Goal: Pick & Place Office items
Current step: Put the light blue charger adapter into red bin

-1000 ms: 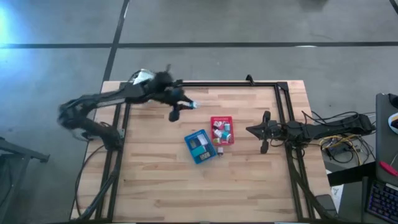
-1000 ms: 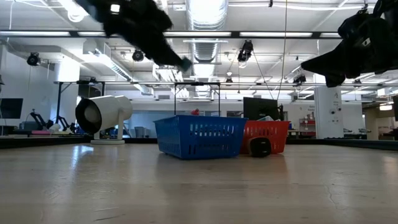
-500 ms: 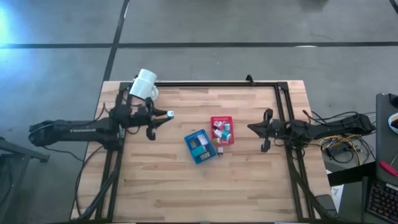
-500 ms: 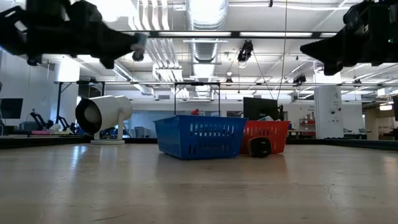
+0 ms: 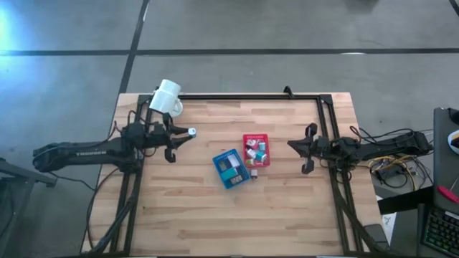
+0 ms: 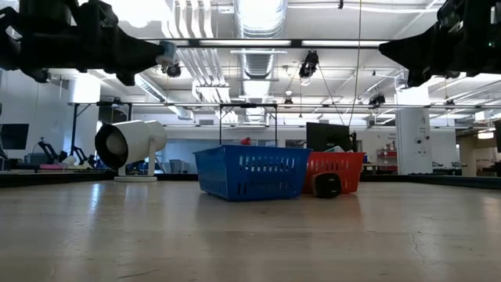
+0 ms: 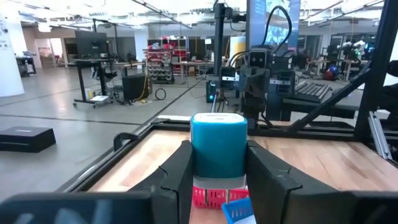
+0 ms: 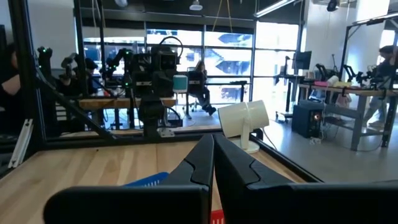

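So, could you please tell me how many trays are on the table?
2: the blue tray near the table's middle, and the red tray touching it on the right arm's side. No others show.

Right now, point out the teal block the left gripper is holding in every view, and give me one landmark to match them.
High view: teal block at the left gripper tip, left of the trays.
Low view: small pale-teal spot at upper left, above the white mug.
Left wrist view: centre, large, between the fingers.
Right wrist view: small teal spot on the far arm.
Shared landmark: the blue tray.
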Action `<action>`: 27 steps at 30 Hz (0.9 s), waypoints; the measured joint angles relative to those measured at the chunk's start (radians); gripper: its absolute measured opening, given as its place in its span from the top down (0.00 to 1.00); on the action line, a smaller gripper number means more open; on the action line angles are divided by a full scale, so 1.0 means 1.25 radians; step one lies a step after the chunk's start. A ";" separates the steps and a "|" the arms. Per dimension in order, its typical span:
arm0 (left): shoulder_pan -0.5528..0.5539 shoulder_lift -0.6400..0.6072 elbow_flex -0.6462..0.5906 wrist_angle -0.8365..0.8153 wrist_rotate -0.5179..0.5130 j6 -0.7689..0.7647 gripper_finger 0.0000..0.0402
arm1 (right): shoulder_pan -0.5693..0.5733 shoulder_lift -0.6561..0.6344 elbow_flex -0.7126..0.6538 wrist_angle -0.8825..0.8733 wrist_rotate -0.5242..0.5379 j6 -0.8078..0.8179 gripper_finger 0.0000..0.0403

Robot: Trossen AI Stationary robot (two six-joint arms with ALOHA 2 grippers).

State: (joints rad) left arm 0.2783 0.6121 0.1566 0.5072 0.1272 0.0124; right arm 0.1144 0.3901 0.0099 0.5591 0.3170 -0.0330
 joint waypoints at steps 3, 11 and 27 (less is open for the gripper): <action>0.000 0.000 0.000 -0.015 0.001 0.010 0.72 | 0.000 0.000 0.000 0.000 0.000 0.002 0.98; 0.000 0.000 -0.003 -0.033 0.002 0.028 0.72 | 0.000 0.000 0.000 -0.002 0.000 -0.014 0.98; 0.001 0.002 -0.005 -0.023 0.002 0.021 0.72 | 0.000 0.000 0.000 -0.001 -0.001 -0.003 0.98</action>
State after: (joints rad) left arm 0.2790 0.6151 0.1497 0.4778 0.1295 0.0392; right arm 0.1146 0.3901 0.0097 0.5575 0.3161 -0.0365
